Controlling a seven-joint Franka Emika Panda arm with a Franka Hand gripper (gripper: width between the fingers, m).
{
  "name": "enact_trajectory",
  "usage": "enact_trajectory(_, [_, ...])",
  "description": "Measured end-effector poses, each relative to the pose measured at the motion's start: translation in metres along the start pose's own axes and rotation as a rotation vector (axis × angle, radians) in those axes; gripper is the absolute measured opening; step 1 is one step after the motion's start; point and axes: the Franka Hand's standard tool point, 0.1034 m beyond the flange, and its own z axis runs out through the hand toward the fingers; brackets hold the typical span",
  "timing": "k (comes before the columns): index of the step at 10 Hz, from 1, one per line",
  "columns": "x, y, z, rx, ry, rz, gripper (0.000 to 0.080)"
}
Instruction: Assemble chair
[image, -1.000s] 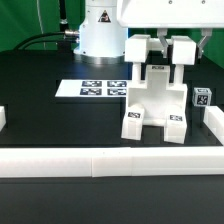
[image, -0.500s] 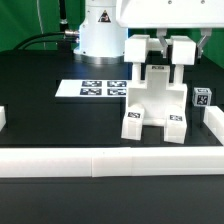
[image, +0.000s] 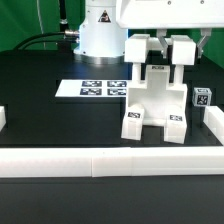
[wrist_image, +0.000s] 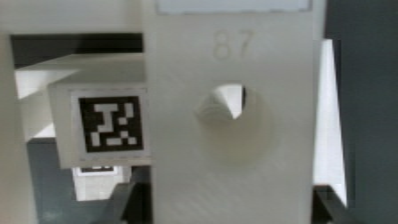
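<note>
The jaws hang spread at the top edge of the chair (image: 155, 95), one to each side of its right-hand top block. Whether they clench it or only bracket it I cannot tell, as a close white panel (wrist_image: 231, 150) fills the wrist view. The chair stands upright, long axis vertical, straight beneath them on the black surface (image: 50, 115), between a small tagged block (image: 202, 98) and the marker board (image: 95, 88).

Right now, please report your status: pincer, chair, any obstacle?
Pincer straddles right-hand top block of chair; grip cannot be confirmed. It stands upright on table. Small tagged block close by, exterior view's right.
</note>
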Motion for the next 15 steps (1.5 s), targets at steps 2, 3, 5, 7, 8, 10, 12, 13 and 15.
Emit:
enact_trajectory(2, [0.006, 0.0, 0.0, -0.001, 0.005, 0.001, 0.0284])
enact_trajectory(3, [0.012, 0.001, 0.001, -0.004, 0.01, 0.005, 0.0284])
enact_trajectory(5, [0.013, 0.003, 0.007, -0.01, 0.007, 0.006, 0.0284])
enact_trajectory(7, [0.013, 0.003, 0.007, -0.01, 0.006, 0.005, 0.0284])
enact_trajectory(8, [0.012, 0.003, 0.008, -0.011, 0.005, 0.005, 0.0284])
enact_trajectory(10, [0.014, 0.006, 0.016, -0.019, 0.001, 0.001, 0.0284])
enact_trajectory(12, [0.017, 0.006, 0.023, -0.026, -0.002, 0.0, 0.0284])
enact_trajectory(13, [0.018, 0.007, 0.028, -0.031, -0.003, 0.0, 0.0284])
enact_trajectory(15, [0.019, 0.01, 0.039, -0.041, -0.003, 0.001, 0.0284])
